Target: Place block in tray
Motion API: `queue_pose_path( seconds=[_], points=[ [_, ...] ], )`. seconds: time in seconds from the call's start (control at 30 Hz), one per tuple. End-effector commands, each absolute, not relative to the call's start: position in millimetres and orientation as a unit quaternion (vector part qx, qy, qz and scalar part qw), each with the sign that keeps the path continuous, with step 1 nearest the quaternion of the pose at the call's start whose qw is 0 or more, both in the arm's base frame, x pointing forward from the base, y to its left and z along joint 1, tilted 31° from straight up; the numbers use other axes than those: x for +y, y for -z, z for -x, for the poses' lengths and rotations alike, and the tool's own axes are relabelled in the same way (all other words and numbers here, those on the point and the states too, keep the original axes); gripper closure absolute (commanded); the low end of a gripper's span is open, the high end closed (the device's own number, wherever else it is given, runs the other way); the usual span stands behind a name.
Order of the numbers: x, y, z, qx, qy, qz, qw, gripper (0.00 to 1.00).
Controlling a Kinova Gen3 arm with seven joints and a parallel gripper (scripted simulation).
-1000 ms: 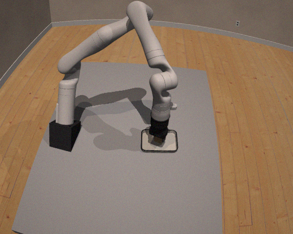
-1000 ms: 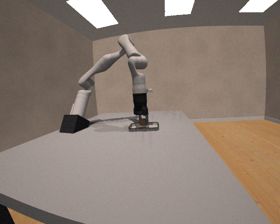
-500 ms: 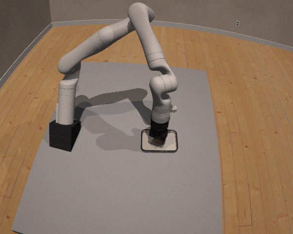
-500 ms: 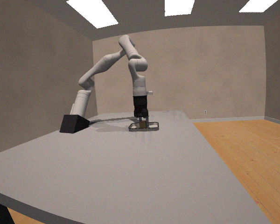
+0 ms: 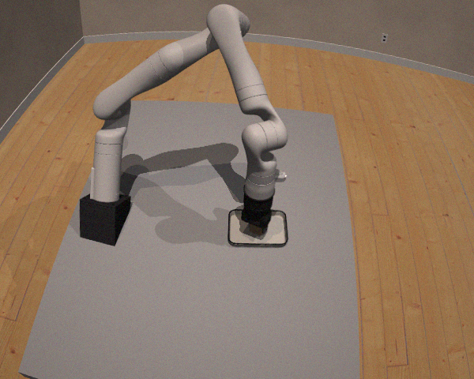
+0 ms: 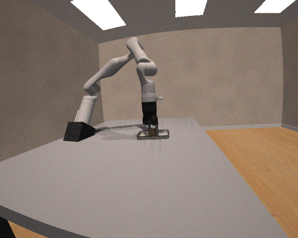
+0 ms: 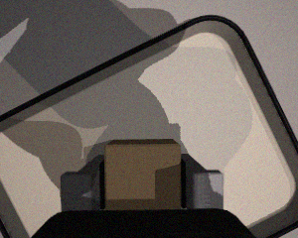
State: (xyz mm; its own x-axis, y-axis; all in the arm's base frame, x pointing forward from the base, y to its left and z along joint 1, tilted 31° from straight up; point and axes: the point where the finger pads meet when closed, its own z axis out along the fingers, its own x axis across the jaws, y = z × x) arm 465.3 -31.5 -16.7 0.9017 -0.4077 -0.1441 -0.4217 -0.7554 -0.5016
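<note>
Wooden floorboards (image 5: 412, 163) surround a grey table (image 5: 188, 305), and beige walls (image 6: 221, 77) close the room under bright ceiling panels (image 6: 190, 7). On the table a black base block (image 5: 100, 222) carries a pale jointed arm (image 5: 237, 61), which rises, bends over and comes straight down with its black wrist section over a white tray (image 5: 279, 238) with a dark rim and rounded corners.

From the side, the gripper (image 6: 152, 131) points straight down into the tray (image 6: 164, 133), and a brown block (image 6: 151, 132) sits between its fingers, low inside the rim. Whether the block's underside touches the tray floor cannot be told from this angle.

The wrist camera looks down past the fingers, which are clenched on the block (image 7: 141, 174), one grey pad pressed against each side face. Below it lies the pale tray floor (image 7: 214, 114), crossed by the arm's shadows. The tray's dark rim (image 7: 268, 94) runs at a slant across this view, with the block well inside its outline.
</note>
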Motion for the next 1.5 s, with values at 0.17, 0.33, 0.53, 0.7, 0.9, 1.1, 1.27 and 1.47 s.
queue_pose_path(
  seconds=[0.17,0.33,0.53,0.7,0.9,1.1,1.27,1.47],
  points=[
    [-31.8,16.9,-465.9,0.222,-0.012,0.937,0.270,1.00],
    [-31.4,17.7,-466.0,0.222,-0.012,0.937,0.270,1.00],
    [-31.2,18.0,-466.0,0.222,-0.012,0.937,0.270,1.00],
    [-31.2,18.0,-466.0,0.222,-0.012,0.937,0.270,1.00],
    [-31.2,18.0,-466.0,0.222,-0.012,0.937,0.270,1.00],
    [-31.2,18.0,-466.0,0.222,-0.012,0.937,0.270,0.00],
    [-31.2,18.0,-466.0,0.222,-0.012,0.937,0.270,0.00],
    [-31.2,18.0,-466.0,0.222,-0.012,0.937,0.270,0.00]
  ],
)
